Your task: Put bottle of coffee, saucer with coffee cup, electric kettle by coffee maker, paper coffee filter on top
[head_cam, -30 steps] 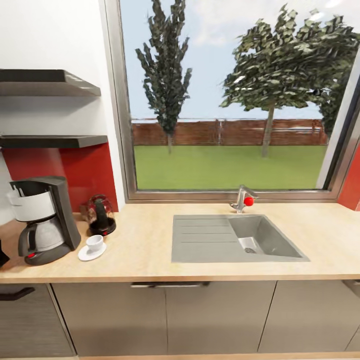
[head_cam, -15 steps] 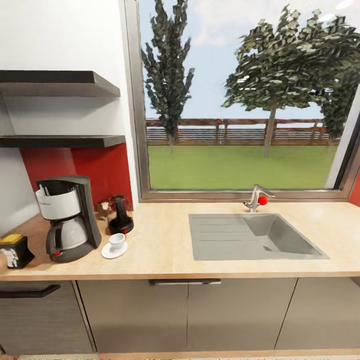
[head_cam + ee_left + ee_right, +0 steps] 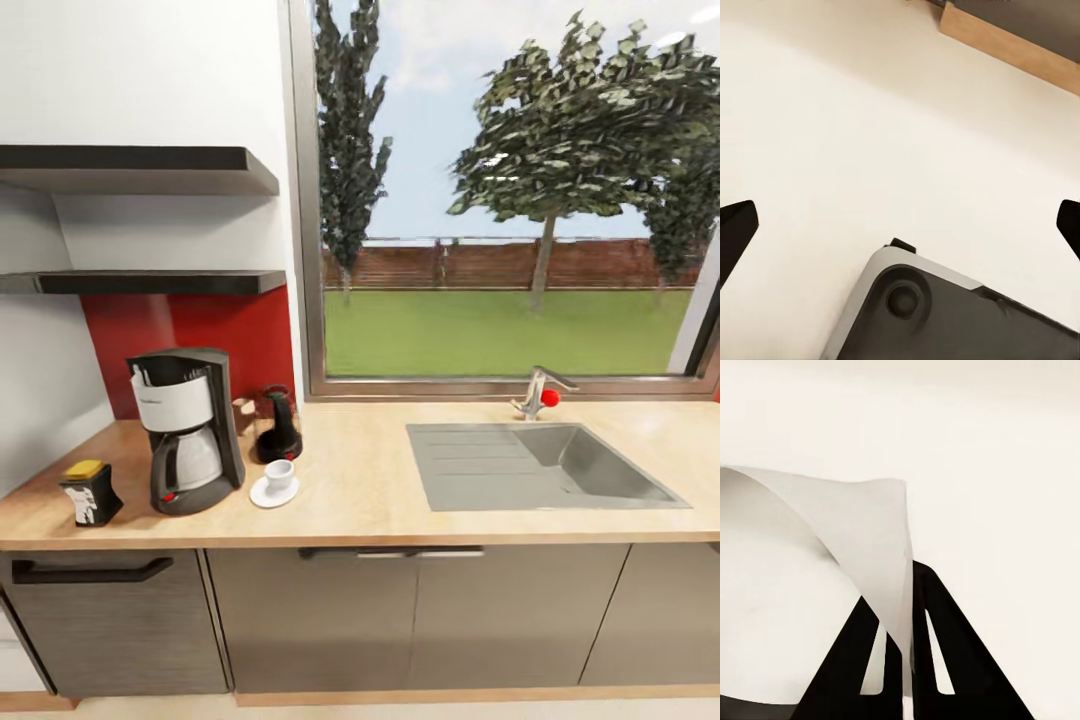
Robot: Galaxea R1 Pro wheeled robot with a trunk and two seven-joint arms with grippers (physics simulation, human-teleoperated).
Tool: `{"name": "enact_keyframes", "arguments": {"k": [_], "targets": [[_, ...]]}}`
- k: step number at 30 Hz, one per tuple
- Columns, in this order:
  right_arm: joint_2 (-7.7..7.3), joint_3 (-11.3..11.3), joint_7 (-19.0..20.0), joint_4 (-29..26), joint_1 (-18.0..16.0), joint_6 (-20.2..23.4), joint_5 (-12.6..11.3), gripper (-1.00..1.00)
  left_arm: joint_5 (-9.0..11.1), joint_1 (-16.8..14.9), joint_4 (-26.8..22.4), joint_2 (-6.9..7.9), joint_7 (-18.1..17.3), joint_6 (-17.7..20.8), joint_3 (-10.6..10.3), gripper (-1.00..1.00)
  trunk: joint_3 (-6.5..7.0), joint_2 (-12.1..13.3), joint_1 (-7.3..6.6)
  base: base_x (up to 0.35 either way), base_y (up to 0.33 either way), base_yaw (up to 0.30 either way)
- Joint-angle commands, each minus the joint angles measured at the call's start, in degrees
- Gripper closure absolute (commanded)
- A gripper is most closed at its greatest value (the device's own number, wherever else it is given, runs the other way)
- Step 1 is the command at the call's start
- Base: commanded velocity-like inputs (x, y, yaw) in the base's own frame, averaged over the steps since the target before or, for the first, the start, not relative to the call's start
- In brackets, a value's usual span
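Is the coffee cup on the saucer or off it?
On it. The head view shows the coffee cup upright at the centre of the saucer, beside the coffee maker on the countertop.

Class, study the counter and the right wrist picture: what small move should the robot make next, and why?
Probably drive closer to the coffee maker and raise the right end effector, which is shut on the paper coffee filter. The bottle of coffee, electric kettle, and coffee cup on its saucer already stand beside the machine on the kitchen countertop; its top looks bare.
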Motion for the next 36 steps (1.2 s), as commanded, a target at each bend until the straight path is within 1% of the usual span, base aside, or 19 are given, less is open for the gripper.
{"name": "enact_keyframes", "arguments": {"k": [1, 27, 36], "targets": [[-0.04, -0.48, 0.28, 0.20, -0.05, -0.28, 0.12, 1.00, 0.41, 0.03, -0.06, 0.06, 0.23, -0.16, -0.42, -1.00, 0.00, -0.03, 0.01, -0.100, 0.341, 0.000], [-0.04, -0.48, 0.28, 0.20, -0.05, -0.28, 0.12, 1.00, 0.42, 0.03, -0.06, 0.06, 0.24, -0.17, -0.42, -1.00, 0.00, -0.03, 0.01, -0.098, 0.341, 0.000], [-0.04, -0.48, 0.28, 0.20, -0.05, -0.28, 0.12, 1.00, 0.41, 0.03, -0.06, 0.06, 0.23, -0.17, -0.42, -1.00, 0.00, -0.03, 0.01, -0.020, 0.341, 0.000]]}}
